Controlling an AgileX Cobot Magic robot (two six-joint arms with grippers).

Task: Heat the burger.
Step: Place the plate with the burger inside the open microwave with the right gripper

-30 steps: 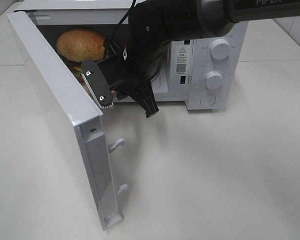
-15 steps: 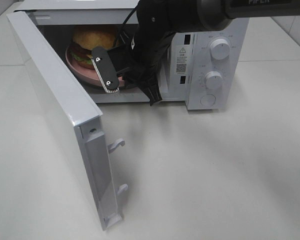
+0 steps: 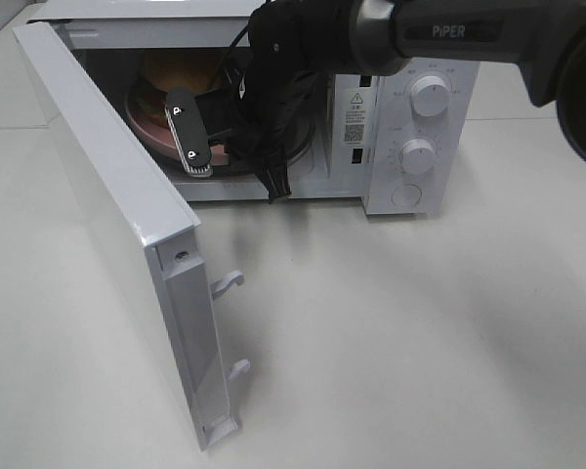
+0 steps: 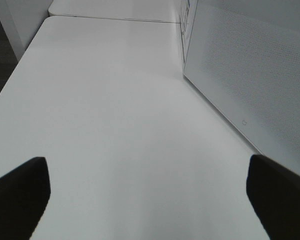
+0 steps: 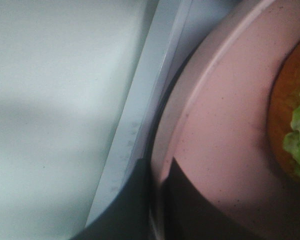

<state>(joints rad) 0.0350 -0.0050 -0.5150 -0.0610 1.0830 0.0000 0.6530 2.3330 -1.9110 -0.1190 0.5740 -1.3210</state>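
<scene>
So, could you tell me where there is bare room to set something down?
The table is bare in front of the microwave, on the open door's inner side, and again along its outer face. The microwave's mouth is crowded: right gripper, pink plate and burger fill it.

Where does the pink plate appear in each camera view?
Exterior high: the pink plate is inside the microwave, upper left, partly behind the right arm.
Left wrist: not in it.
Right wrist: close up, with the burger on it.
Shared landmark: the microwave's open door, in exterior high and left wrist.
</scene>
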